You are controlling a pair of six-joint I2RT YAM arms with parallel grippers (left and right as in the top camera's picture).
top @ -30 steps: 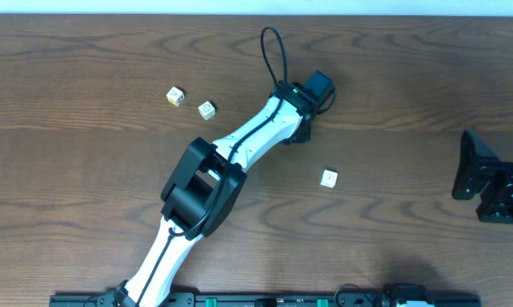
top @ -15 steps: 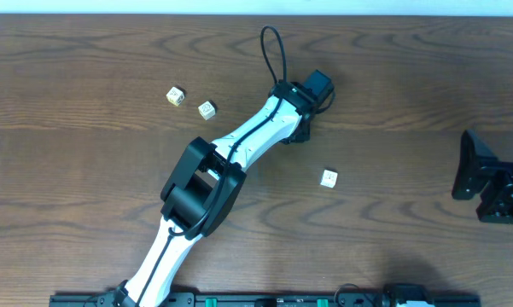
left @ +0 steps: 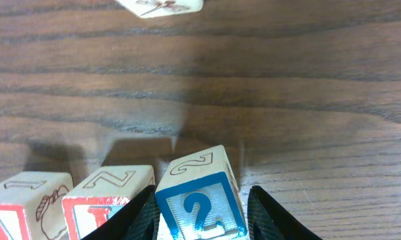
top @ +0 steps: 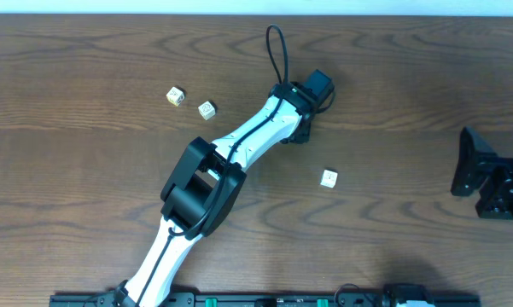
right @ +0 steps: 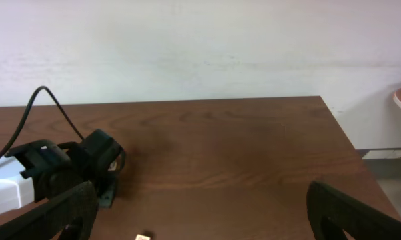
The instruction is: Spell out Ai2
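In the left wrist view, three wooden letter blocks stand in a row on the brown table. They are a red A block (left: 20, 203), a red I block (left: 103, 200) and a blue 2 block (left: 199, 200). My left gripper (left: 200, 223) is shut on the 2 block and holds it against the right side of the I block. In the overhead view the left gripper (top: 300, 133) hides this row. My right gripper (right: 207, 223) is open and empty at the table's right edge (top: 486, 183).
Spare blocks lie loose: two at the back left (top: 176, 95) (top: 206, 109) and one right of the arm (top: 329, 178). One block's edge shows at the top of the left wrist view (left: 160, 5). The left arm (top: 239, 149) stretches diagonally across the middle.
Almost nothing: the cable loop above the left wrist shifted slightly right; both arms and the blocks stay put.
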